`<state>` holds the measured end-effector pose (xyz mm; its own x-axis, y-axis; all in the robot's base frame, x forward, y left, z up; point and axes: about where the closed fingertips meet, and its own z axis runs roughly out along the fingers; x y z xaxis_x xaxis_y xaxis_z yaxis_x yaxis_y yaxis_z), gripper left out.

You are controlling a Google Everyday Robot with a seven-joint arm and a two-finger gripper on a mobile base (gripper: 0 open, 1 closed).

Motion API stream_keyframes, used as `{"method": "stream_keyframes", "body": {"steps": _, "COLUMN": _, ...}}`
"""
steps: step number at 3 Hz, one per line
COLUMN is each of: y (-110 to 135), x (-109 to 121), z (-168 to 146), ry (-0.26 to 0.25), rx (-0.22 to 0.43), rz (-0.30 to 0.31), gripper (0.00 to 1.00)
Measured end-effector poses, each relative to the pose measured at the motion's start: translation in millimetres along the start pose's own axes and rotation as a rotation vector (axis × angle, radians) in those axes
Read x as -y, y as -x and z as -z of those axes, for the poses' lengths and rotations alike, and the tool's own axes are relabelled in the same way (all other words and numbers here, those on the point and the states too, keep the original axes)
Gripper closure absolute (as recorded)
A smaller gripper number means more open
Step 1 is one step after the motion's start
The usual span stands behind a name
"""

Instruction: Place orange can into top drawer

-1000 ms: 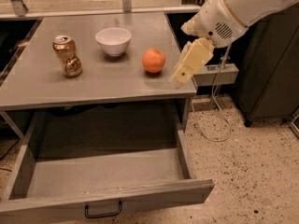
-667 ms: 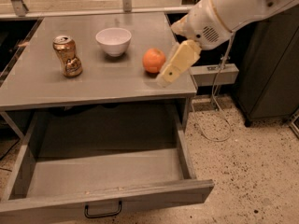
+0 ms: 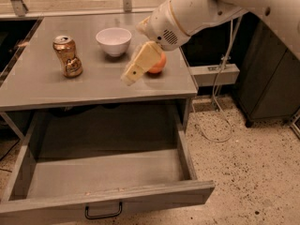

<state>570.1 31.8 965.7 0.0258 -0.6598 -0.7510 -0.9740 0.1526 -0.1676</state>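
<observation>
On the tabletop (image 3: pixel 37 81), one orange can (image 3: pixel 68 56), one bowl (image 3: pixel 113 41), one fruit (image 3: pixel 159 64); above it, one gripper (image 3: pixel 132 74), aperture unclear.

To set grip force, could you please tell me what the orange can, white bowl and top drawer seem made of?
Orange can: thin metal, glossy copper glints, dented waist. White bowl: glazed ceramic or plastic; smooth sheen. Top drawer: likely wood or wood-grain board, matte grey. The gripper hovers over the table beside the orange fruit.
</observation>
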Motion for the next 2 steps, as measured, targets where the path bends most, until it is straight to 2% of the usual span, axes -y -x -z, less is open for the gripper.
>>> {"method": "stream_keyframes", "body": {"steps": 1, "y": 0.9, "x": -0.5, "z": -1.3, "ry": 0.003, "rx": 0.000, "rz": 0.002, "gripper": 0.00}}
{"method": "stream_keyframes", "body": {"steps": 2, "y": 4.4, "x": -4.3, "z": -23.8, "ry": 0.044, "rx": 0.071, "rz": 0.005, "gripper": 0.00}}
